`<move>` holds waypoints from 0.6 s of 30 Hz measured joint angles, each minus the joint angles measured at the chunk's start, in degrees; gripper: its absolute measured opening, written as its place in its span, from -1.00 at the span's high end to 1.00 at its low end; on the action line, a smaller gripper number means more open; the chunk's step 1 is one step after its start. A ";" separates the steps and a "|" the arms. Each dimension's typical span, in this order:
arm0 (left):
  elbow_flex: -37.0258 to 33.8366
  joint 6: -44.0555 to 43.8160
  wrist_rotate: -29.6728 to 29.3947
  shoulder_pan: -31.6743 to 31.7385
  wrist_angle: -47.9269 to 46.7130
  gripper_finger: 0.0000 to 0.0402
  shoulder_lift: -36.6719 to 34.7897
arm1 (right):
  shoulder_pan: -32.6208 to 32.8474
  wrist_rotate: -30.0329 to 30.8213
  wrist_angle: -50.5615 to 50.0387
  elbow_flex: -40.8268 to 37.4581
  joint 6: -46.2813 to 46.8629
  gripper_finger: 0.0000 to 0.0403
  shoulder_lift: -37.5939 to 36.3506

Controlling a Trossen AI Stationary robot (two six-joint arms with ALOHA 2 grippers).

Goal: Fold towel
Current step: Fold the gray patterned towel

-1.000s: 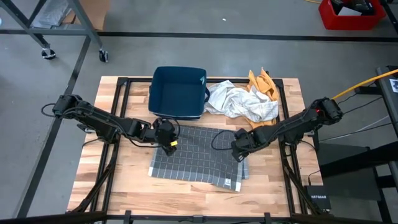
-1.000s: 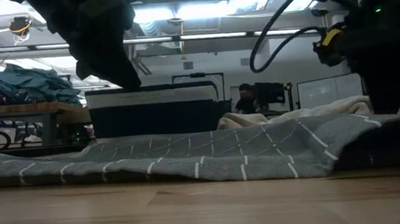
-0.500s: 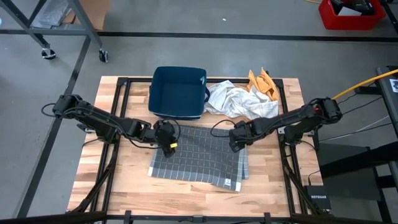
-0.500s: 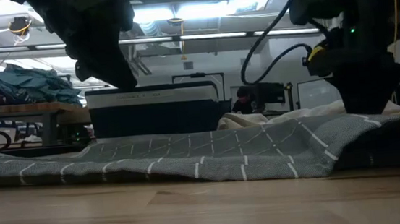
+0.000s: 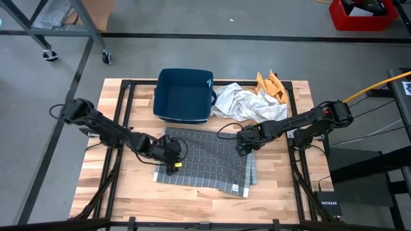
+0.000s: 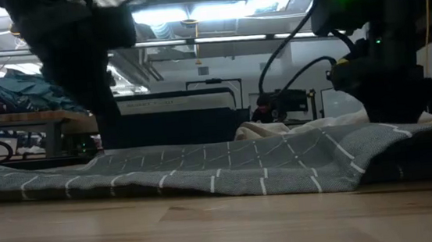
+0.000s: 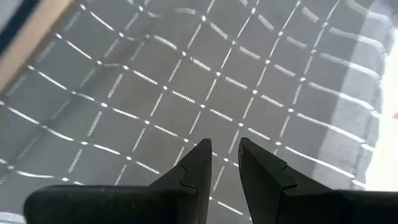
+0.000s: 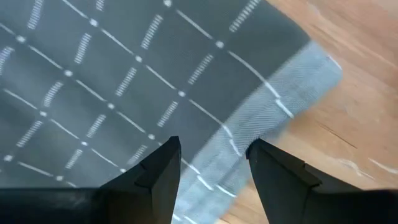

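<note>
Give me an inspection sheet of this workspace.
Surface: wooden table, black frame rails.
Job's things: grey checked towel, lying flat.
Clutter: blue bin; white cloth and orange cloth heaped beside it.
End effectors: left end effector over the towel's left part, slightly open, holding nothing; right end effector open over the towel's right edge.
Cables: yellow cable at the right.
Surroundings: red box on the floor; cart wheels.

Overhead shot is evenly lit, barely any shadows around the grey grid-patterned towel (image 5: 205, 160). From table height it's backlit: bright ceiling strip lights (image 6: 183, 14) glare above the towel, turning both arms into silhouettes, and the near wooden tabletop (image 6: 210, 231) is blurry.
</note>
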 joint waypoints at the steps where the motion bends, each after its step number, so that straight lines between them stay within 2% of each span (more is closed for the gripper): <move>1: 0.00 0.00 -0.10 -0.10 0.51 0.65 0.86 | 0.00 0.31 0.43 0.00 -0.02 0.05 0.00; 12: 0.00 -0.26 -0.12 -0.40 4.00 0.65 6.92 | 0.00 1.54 -0.10 0.02 -0.01 0.06 0.00; 18: 0.00 -0.47 1.82 -0.46 5.98 0.65 10.82 | 0.00 4.31 -0.10 0.00 0.11 0.31 0.00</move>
